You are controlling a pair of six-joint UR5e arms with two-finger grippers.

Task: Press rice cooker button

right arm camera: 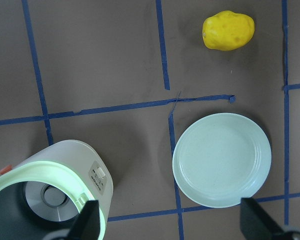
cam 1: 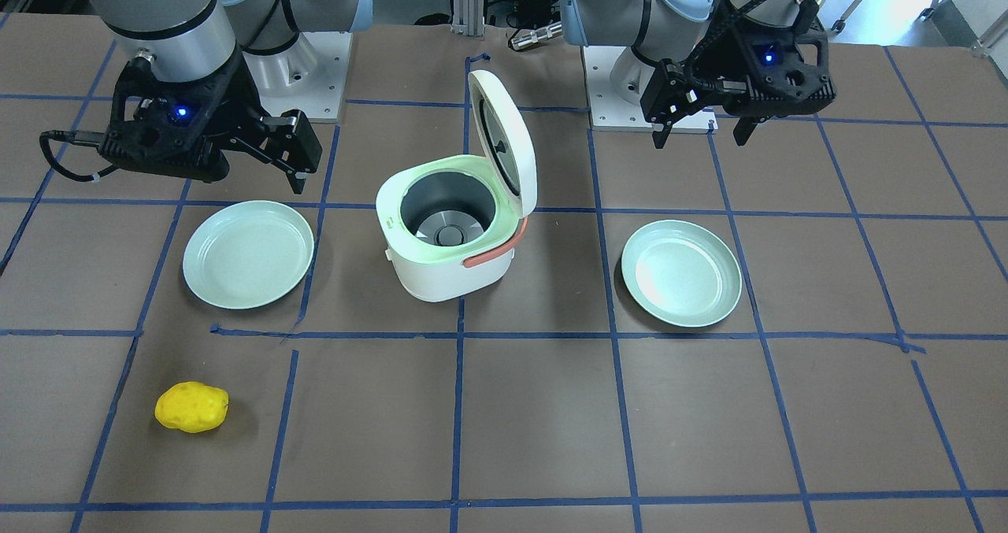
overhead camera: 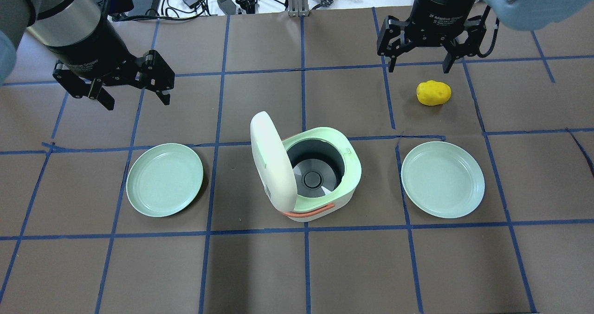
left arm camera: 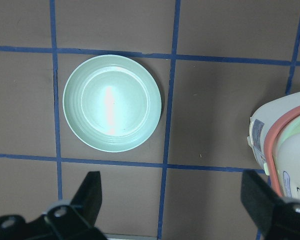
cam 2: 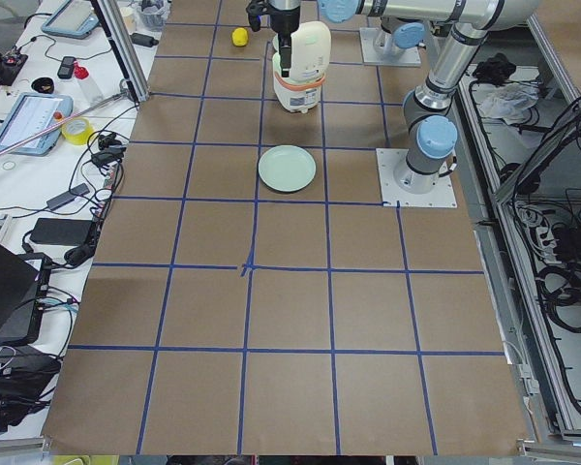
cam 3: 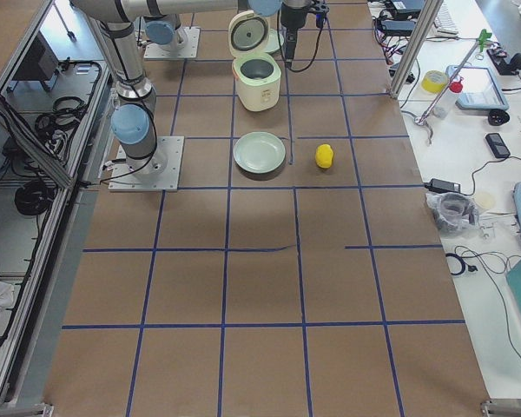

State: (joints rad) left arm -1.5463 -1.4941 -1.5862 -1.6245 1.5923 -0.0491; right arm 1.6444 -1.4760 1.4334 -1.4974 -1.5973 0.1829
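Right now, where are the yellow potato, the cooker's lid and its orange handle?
yellow potato (overhead camera: 434, 92), overhead view, middle of its top.
lid (overhead camera: 271, 163), overhead view, its white outer face.
orange handle (cam 1: 502, 249), front-facing view, middle of the curved strip.

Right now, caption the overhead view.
Open rice cooker between left plate and right plate; left gripper and right gripper open, aloft.

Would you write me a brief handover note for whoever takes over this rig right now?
Left end effector: open, empty, hovering over the table beyond the left plate.
Right end effector: open, empty, hovering close to the yellow potato.
Rice cooker: mid-table between the left plate and the right plate, lid standing open, nothing inside. The button is on the lid's outer face.
Done: the lid is up, so the press appears made.
Left: probably nothing; confirm.
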